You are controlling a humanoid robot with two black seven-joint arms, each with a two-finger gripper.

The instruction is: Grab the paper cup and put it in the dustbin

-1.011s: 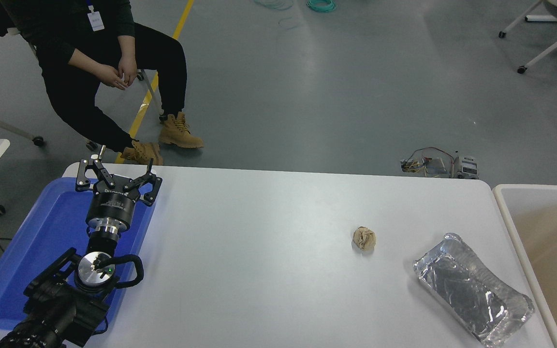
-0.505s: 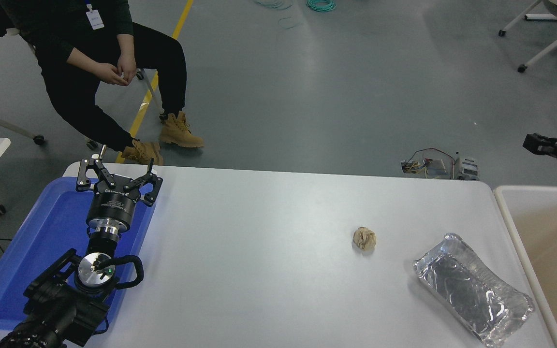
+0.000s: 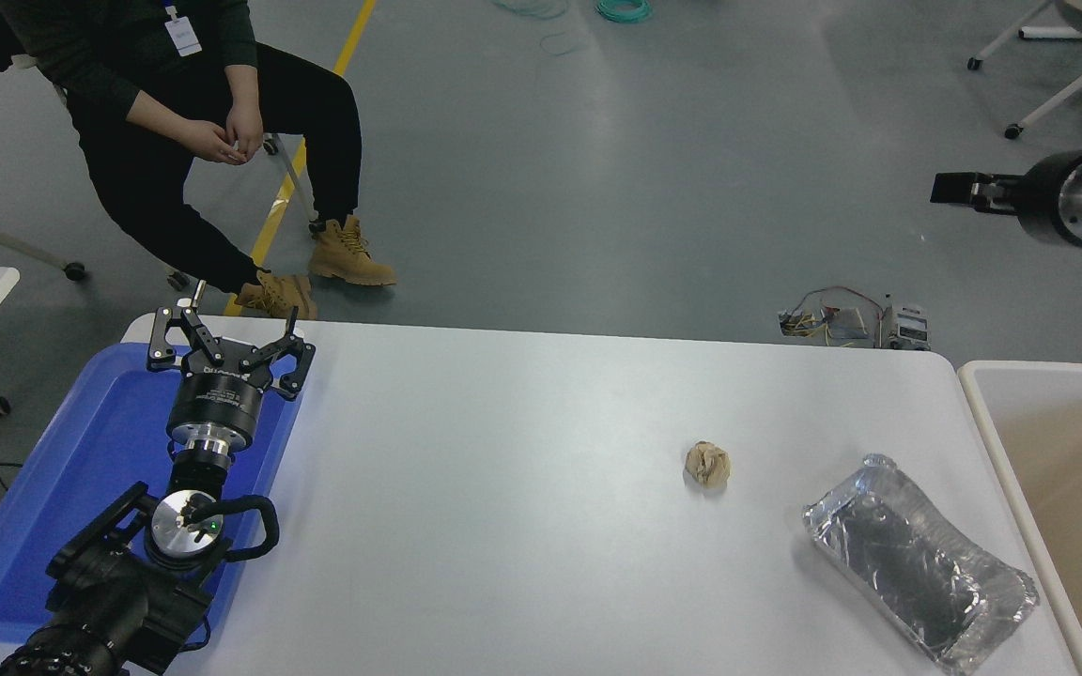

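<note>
No paper cup shows on the table or in the visible part of the dustbin (image 3: 979, 394), whose off-white rim and beige inner walls fill the right edge. My right gripper (image 3: 943, 188) hangs high at the upper right, above and beyond the dustbin's far end, pointing left and seen side-on. Nothing shows in it. My left gripper (image 3: 227, 344) is parked open over the blue tray (image 3: 81, 469) at the lower left.
A crumpled brown paper ball (image 3: 707, 464) lies right of the table's middle. A silver foil tray (image 3: 919, 561) sits near the front right, close to the dustbin. A person sits on a chair beyond the far left corner.
My right arm has risen from just over the dustbin at the right edge to high above its far end, reaching further left into view. The left arm has not moved.
</note>
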